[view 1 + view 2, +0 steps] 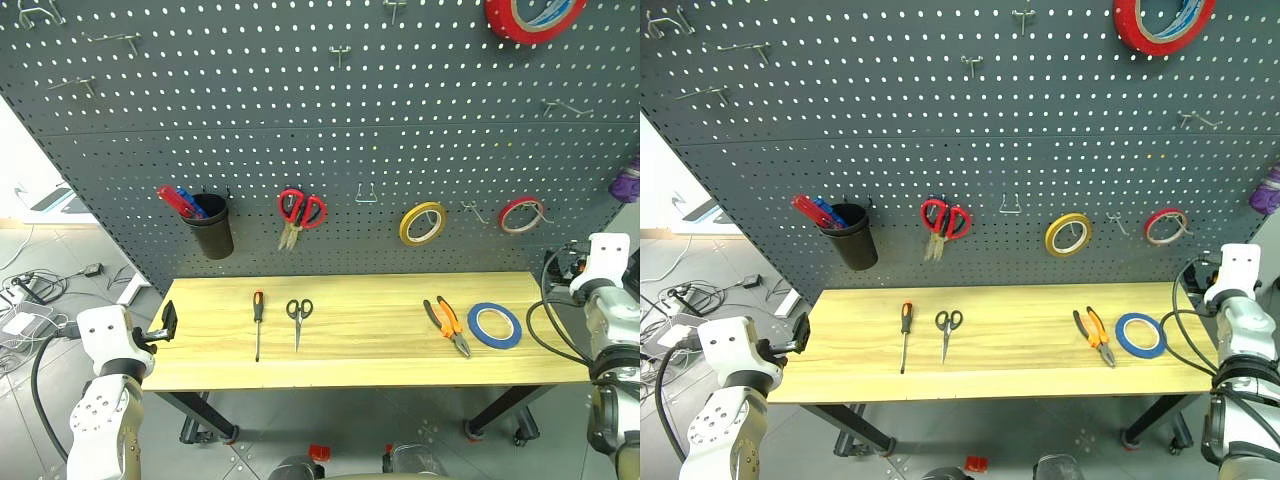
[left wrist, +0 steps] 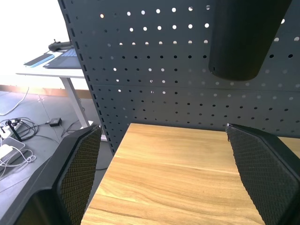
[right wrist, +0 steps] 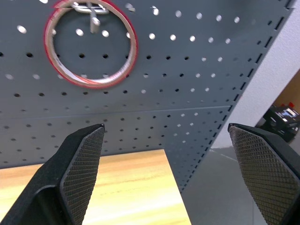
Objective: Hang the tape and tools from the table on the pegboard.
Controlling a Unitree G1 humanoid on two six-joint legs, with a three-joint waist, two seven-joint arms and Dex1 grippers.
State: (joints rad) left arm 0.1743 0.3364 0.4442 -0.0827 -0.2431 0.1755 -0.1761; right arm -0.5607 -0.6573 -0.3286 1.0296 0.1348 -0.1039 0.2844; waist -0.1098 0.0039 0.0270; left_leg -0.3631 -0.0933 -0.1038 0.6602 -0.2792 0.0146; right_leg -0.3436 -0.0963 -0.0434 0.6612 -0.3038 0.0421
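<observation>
Left eye view: on the table (image 1: 380,355), the screwdriver (image 1: 257,322), scissors (image 1: 298,319), pliers (image 1: 447,324) and blue tape (image 1: 495,325) lie apart in a row, all below the pegboard (image 1: 300,130). Left gripper (image 1: 166,323), jaws spread and empty, hangs off the table's left edge. Right gripper (image 3: 164,187), also spread and empty, sits past its right edge.

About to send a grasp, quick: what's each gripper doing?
Left gripper: open, holding nothing.
Right gripper: open, holding nothing.
</observation>
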